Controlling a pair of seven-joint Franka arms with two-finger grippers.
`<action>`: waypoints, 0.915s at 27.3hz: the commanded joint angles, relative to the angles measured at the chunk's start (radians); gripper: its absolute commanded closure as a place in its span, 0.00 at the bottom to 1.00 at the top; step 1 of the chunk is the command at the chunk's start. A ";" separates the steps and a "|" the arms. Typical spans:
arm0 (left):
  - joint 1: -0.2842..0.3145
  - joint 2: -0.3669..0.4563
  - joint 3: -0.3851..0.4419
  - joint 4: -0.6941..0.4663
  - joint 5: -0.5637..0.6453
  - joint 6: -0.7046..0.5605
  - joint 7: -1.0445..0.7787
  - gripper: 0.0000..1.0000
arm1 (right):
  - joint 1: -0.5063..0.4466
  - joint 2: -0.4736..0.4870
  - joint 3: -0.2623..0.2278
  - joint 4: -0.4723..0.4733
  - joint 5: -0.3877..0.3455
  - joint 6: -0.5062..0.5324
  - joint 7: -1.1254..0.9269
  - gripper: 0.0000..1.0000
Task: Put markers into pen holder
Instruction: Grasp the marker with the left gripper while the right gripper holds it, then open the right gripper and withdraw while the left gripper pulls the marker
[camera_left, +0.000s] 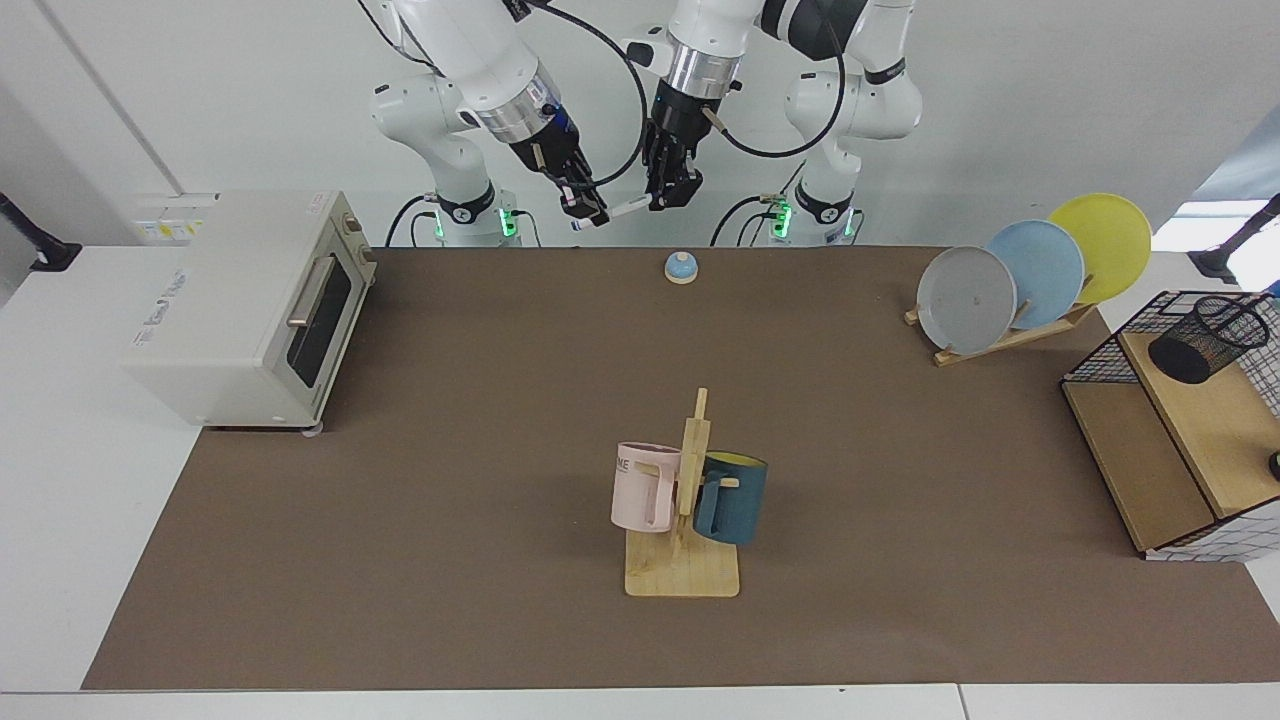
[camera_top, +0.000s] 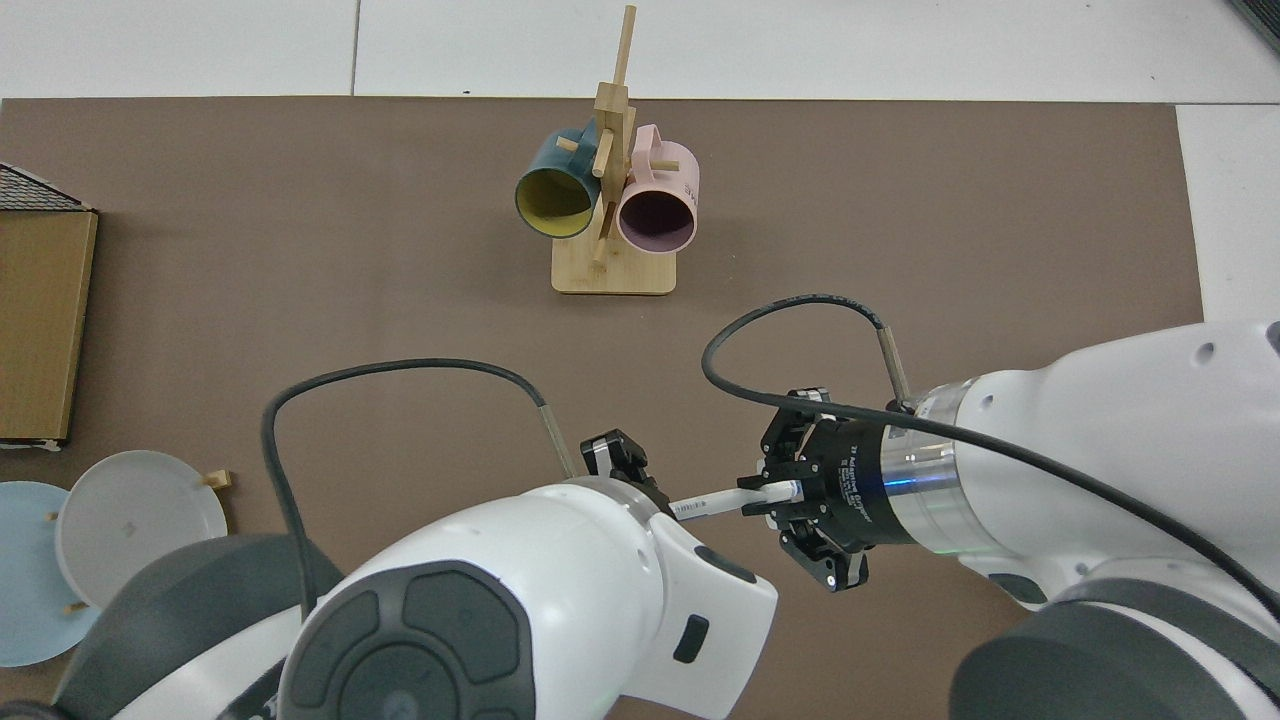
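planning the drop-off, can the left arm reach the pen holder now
Probably yes. The pen holder stands on the wire shelf on the left arm's side, nothing over its mouth. The left end effector is at the marker held by the right end effector.

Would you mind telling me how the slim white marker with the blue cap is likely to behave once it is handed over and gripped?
The slim white marker with the blue cap looks rigid: it spans straight between the right claw and left claw. Its smooth round barrel may slip or pivot in a pinch, and would probably roll if dropped. It seems light.
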 joint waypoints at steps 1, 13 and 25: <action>-0.005 0.000 -0.011 0.012 0.000 0.000 -0.008 1.00 | -0.002 -0.003 0.001 -0.007 0.014 0.033 0.008 1.00; 0.006 -0.008 -0.005 -0.002 0.002 -0.023 -0.013 1.00 | -0.003 -0.003 -0.011 0.004 -0.019 -0.010 -0.185 0.00; 0.140 -0.011 0.000 -0.017 0.072 -0.180 -0.014 1.00 | -0.066 -0.030 -0.017 0.004 -0.278 -0.086 -0.770 0.00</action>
